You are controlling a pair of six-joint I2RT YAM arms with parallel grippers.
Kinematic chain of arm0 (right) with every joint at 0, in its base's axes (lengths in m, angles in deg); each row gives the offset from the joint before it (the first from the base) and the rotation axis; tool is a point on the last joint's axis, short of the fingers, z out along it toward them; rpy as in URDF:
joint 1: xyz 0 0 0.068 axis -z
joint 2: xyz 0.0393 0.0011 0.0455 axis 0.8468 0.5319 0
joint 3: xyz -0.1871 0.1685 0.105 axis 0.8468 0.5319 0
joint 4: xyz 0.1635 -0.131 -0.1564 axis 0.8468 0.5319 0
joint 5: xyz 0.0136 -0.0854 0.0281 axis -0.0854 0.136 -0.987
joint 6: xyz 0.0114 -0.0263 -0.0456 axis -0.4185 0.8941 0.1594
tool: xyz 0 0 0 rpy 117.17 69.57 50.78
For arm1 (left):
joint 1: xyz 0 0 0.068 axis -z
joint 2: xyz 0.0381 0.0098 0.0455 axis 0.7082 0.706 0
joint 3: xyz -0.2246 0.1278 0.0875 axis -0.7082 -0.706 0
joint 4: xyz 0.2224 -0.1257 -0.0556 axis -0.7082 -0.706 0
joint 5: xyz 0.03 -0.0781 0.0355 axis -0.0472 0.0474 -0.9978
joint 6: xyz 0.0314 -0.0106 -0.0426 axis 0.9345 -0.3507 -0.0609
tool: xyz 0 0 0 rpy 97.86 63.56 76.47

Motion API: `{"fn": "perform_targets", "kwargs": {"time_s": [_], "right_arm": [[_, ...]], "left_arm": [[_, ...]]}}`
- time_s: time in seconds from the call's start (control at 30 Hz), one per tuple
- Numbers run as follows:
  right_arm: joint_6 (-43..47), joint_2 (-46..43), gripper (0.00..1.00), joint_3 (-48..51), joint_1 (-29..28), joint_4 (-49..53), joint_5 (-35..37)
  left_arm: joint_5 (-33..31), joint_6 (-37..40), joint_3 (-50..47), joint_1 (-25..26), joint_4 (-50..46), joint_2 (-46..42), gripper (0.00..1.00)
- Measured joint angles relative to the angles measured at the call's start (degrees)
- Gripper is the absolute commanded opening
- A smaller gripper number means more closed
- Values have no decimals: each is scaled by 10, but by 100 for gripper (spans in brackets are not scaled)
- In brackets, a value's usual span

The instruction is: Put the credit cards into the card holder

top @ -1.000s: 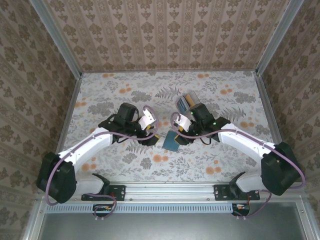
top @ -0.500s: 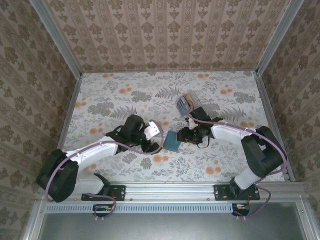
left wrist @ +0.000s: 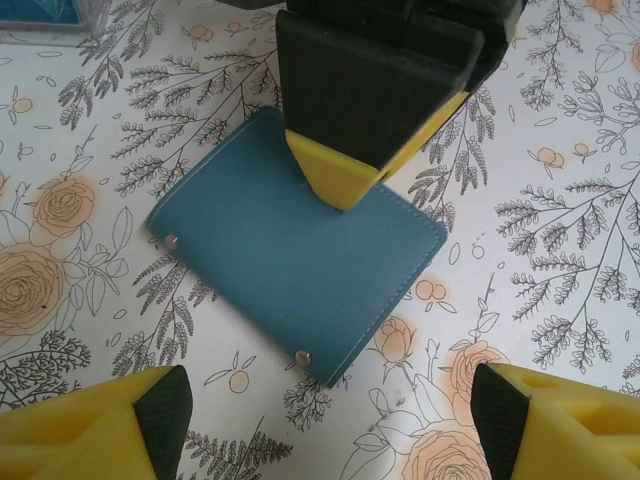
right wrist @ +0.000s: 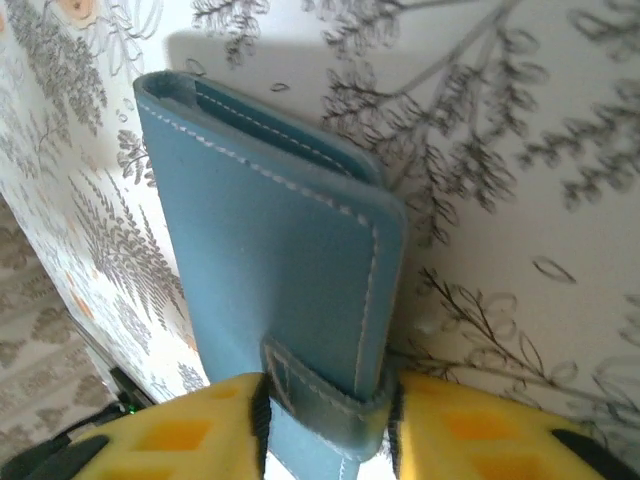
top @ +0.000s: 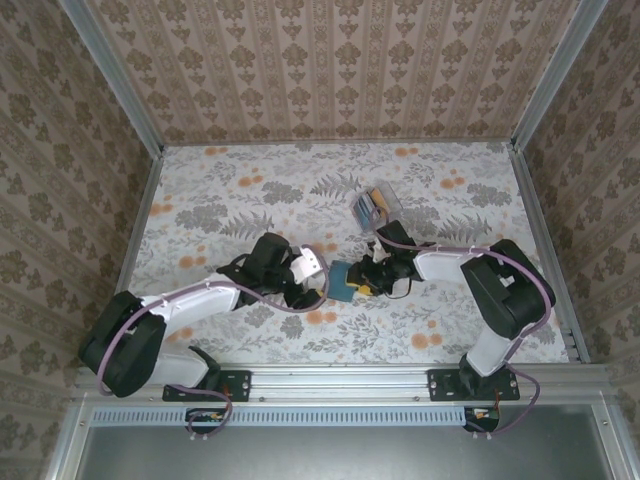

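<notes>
The teal card holder (top: 342, 281) lies on the floral bench (top: 250, 190) between the two arms. The right gripper (top: 362, 284) is closing on its edge, the left gripper (top: 318, 286) hangs spread wide just beside it, and the credit cards (top: 372, 205) sit further back

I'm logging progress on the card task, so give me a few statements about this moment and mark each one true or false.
The right pincer is closing on the card holder. True.
The left pincer is shut on the card holder. False: it is open, its fingers spread clear of the holder.
The card holder lies folded shut on the table. True.
The credit cards are inside the card holder. False: the stack lies apart from it, farther back on the table.
</notes>
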Motion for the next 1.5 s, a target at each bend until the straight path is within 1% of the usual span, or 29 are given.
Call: {"fn": "perform_targets", "kwargs": {"time_s": [0.03, 0.1, 0.2, 0.3, 0.37, 0.4, 0.43, 0.47, 0.57, 0.67, 0.73, 0.83, 0.87, 0.9, 1.03, 1.07, 1.13, 1.17, 1.2, 1.23, 1.27, 1.3, 1.33, 1.37, 1.4, 1.43, 1.5], "right_arm": [[-5, 1, 16, 1, 0, -7, -3], [-12, 0, 13, 1, 0, -21, -13], [-25, -7, 14, 1, 2, -32, -27], [-52, -9, 14, -4, 9, -46, -73], [-61, -9, 13, -25, 16, -25, -103], [-60, -9, 12, -43, 19, -7, -117], [-59, -9, 10, -61, 22, 7, -129], [-59, -9, 9, -76, 25, 16, -140], [-68, -13, 5, -101, 36, 35, -170], [-94, -20, 2, -101, 48, 49, -189], [-118, -20, 1, -96, 53, 46, -200], [-158, -22, 1, -76, 58, 28, -209], [-170, -23, 2, -69, 59, 20, -211], [-182, -22, 2, -62, 60, 11, -212], [-220, -22, 2, -42, 62, -23, -219], [-228, -22, 3, -37, 62, -33, -219], [-248, -22, 6, -26, 64, -55, -219], [-256, -22, 7, -24, 65, -64, -219], [-264, -22, 10, -24, 68, -73, -219], [-270, -22, 14, -24, 71, -83, -219], [-273, -22, 18, -24, 72, -93, -218], [-278, -22, 24, -24, 72, -100, -217], [-283, -22, 33, -23, 71, -109, -215], [-283, -22, 39, -22, 71, -119, -214], [-285, -22, 43, -19, 71, -132, -209], [-285, -22, 45, -15, 71, -148, -204], [-276, -30, 47, -3, 75, -165, -186]], "left_arm": [[0, 1, 0, 1, 0, 0, 78], [0, 7, -1, 1, -1, -5, 78], [-1, 20, -11, 2, 5, -26, 80], [0, 39, -20, 3, 8, -45, 82], [0, 60, -21, 2, 10, -51, 83], [0, 77, -23, 2, 17, -56, 85], [0, 96, -29, 2, 29, -63, 90], [0, 115, -34, 2, 38, -70, 92], [-2, 181, -44, 4, 50, -83, 92], [-26, 238, -44, 13, 69, -75, 92], [-59, 270, -43, 25, 82, -56, 91], [-111, 295, -30, 44, 90, -11, 87], [-125, 299, -25, 48, 93, 3, 85], [-140, 301, -21, 52, 101, 18, 81], [-199, 293, -18, 63, 145, 53, 46], [-206, 291, -14, 64, 147, 57, 39], [-214, 282, 0, 64, 139, 65, 18], [-216, 281, 10, 64, 131, 68, 11], [-218, 277, 18, 64, 123, 68, 5], [-221, 273, 22, 64, 121, 68, 2], [-223, 269, 23, 63, 121, 68, 0], [-224, 262, 23, 63, 120, 66, 0], [-224, 258, 23, 63, 117, 64, 0], [-223, 254, 23, 63, 113, 61, 0], [-219, 245, 25, 60, 104, 54, 0], [-209, 232, 28, 55, 94, 47, 0], [-172, 191, 39, 36, 70, 32, 0]]}}
